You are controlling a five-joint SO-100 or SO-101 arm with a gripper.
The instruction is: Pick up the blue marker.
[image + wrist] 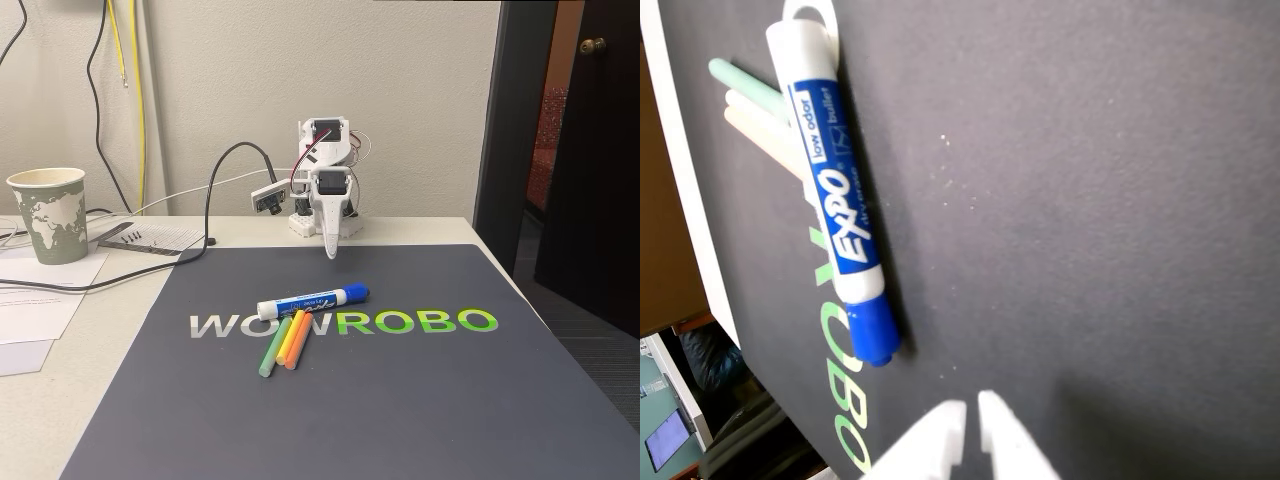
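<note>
In the fixed view the blue marker (312,300) lies on the dark mat (420,400) well in front of the gripper (331,250) (jaws nearly closed, empty) at the mat's far edge, its long axis roughly parallel to that edge.

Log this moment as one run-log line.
stage: pre-grasp | gripper: nearly shut, empty, above mat | blue marker: flat on mat, untouched, against colored sticks

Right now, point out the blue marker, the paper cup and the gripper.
blue marker (312,301), fixed view, on its labelled barrel.
paper cup (48,215), fixed view, on its printed side.
gripper (971,415), wrist view, between its white fingertips.
</note>
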